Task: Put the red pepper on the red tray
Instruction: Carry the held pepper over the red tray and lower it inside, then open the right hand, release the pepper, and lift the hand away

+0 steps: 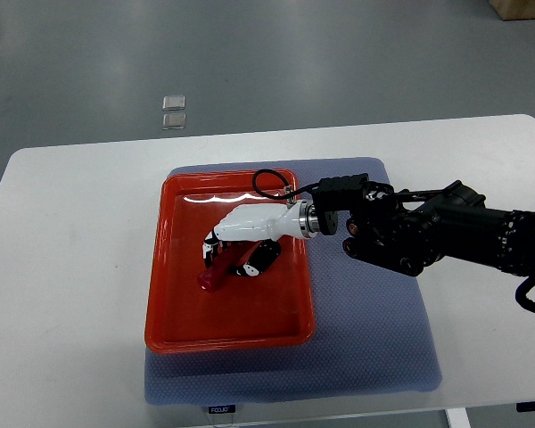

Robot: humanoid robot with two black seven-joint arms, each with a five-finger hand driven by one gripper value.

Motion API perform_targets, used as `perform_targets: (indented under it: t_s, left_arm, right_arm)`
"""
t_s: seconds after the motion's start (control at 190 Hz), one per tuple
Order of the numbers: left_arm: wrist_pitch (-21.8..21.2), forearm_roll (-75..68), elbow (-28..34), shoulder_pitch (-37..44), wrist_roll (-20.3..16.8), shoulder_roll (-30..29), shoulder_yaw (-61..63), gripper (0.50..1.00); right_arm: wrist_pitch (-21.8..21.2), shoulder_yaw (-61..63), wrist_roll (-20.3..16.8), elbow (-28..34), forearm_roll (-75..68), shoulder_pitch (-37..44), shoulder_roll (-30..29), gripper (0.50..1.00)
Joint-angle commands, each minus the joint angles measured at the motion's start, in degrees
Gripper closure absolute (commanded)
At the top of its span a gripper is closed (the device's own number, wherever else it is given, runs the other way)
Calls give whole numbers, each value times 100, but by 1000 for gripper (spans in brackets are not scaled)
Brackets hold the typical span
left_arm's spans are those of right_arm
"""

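Note:
A red tray (178, 321) lies on a blue-grey mat on the white table. My right hand (236, 245), white with black fingertips, reaches in from the right over the tray's middle. Its fingers are curled around a dark red pepper (216, 274), which pokes out below the hand toward the lower left. The pepper's tip is at or just above the tray floor; I cannot tell whether it touches. My left arm does not show.
The blue-grey mat (374, 339) extends right and below the tray. The white table (71, 267) spreads to the left. Two small clear squares (173, 111) lie on the floor beyond the table's far edge.

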State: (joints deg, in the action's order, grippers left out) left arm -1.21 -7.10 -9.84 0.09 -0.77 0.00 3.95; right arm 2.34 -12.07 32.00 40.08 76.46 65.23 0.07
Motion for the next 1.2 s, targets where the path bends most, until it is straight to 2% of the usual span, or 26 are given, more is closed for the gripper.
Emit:
perform_targets:
  t_s: [0.0,0.031,0.037,0.042,0.047,0.052,0.058,0.063,0.068,0.079,0.084,0.089,0.094,0.1,0.105,0.11,0.115,0.136,0.346,0.478,0.625,0.829,0.982,1.039,1.197]
  left_arm:
    - [-2,-2,0,-1,-2,0,0,500]
    - [-2,7,0,-1,-2,0,0,500]
    - [-2,-2,0,-1,-2,0,0,500]
    - [-2,-2,0,-1,-2,0,0,500]
    - [-2,-2,0,-1,-2,0,0,500]
    - [-2,-2,0,-1,-2,0,0,500]
    - [-2,7,0,-1,-2,0,0,500]
    - [-2,7,0,-1,-2,0,0,500]
    - [-2,-2,0,-1,6,0,0,500]
    - [-2,-2,0,-1,6,0,0,500]
    - [7,7,0,-1,-2,0,-8,500]
    - [7,7,0,-1,-2,0,-9,500]
    - [7,-2,0,-1,-2,0,0,500]
    - [7,-2,0,-1,-2,0,0,500]
    - [-2,-2,0,-1,-2,0,0,500]
    - [-2,-2,0,-1,-2,0,0,500]
    - [-2,7,0,-1,-2,0,0,500]
    - [-2,7,0,-1,-2,0,0,500]
    - [-2,7,0,-1,-2,0,0,500]
    - [-2,-2,0,-1,-2,0,0,500]
    - [-2,7,0,-1,-2,0,0,500]
    - [-2,-2,0,-1,-2,0,0,500]
    - [-2,7,0,-1,-2,0,0,500]
    - [-2,-2,0,-1,-2,0,0,500]
    - [-2,-2,0,-1,-2,0,0,500]
  right_arm:
    - [91,-67,-10,-53,1,-10,-7,1000]
    - [91,-58,-1,-44,-8,-19,-7,998]
    - [91,-58,-1,-44,-8,-19,-7,961]
    - [91,-58,-1,-44,-8,-19,-7,961]
    - [91,-58,-1,-44,-8,-19,-7,912]
    - [91,-58,-1,-44,-8,-19,-7,912]
    - [91,-58,-1,-53,-17,-19,-7,865]
    - [91,-58,-1,-53,-17,-19,-7,865]
    - [91,-49,-1,-53,-17,-19,-7,814]
    - [91,-49,-1,-53,-17,-19,-7,814]
    - [100,-41,-1,-53,-26,-28,-7,769]
    - [100,-41,-1,-53,-26,-28,-7,769]
    - [100,-32,-1,-44,-69,-28,-7,722]
    - [100,-32,-1,-44,-70,-28,-7,722]
    - [100,-14,-1,-53,-87,-28,-7,681]
    - [100,-14,-1,-53,-87,-28,-7,681]
    - [100,-5,-1,-53,-96,-28,-7,646]
    - [100,3,-1,-53,-105,-37,-7,617]
    - [65,39,26,-44,-263,-37,-7,597]
    - [-32,416,43,-18,-966,-1,-7,589]
    - [-734,908,8,8,-1985,16,336,587]
    - [-955,1849,-115,0,-2768,-72,890,587]
    - [-1499,2526,-317,-36,-3779,-353,1294,587]
    - [-1640,2790,-511,-62,-4262,-476,1399,587]
    - [-1921,3492,-1661,-150,-6431,-898,1601,587]
